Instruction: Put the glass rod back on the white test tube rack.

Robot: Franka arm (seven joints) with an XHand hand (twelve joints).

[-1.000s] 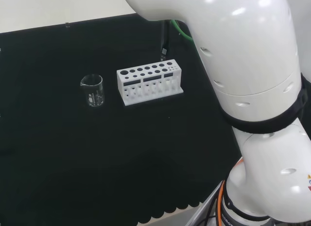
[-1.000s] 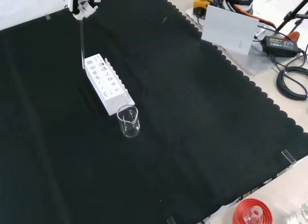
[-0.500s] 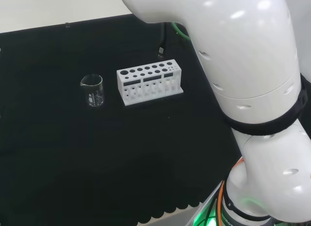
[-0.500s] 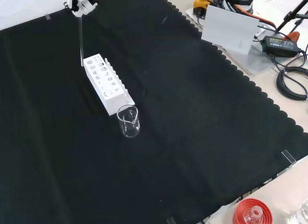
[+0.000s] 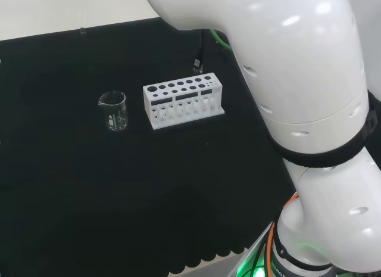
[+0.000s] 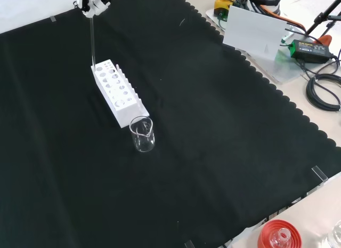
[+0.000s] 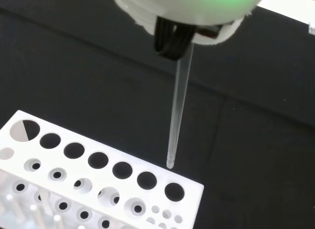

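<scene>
The glass rod (image 7: pixel 178 108) hangs straight down from my hand (image 6: pixel 90 1), fingers pinched on its top end. Its long way is up & down. In the wrist view the tip sits just above the white test tube rack (image 6: pixel 118 91), near the end w/ the last big hole but a bit off to the side. So I think I need a small nudge over that hole, then lower. A glass beaker (image 6: pixel 142 134) stands on the worktop (image 6: pixel 213 125) just beside the rack's other end.
</scene>
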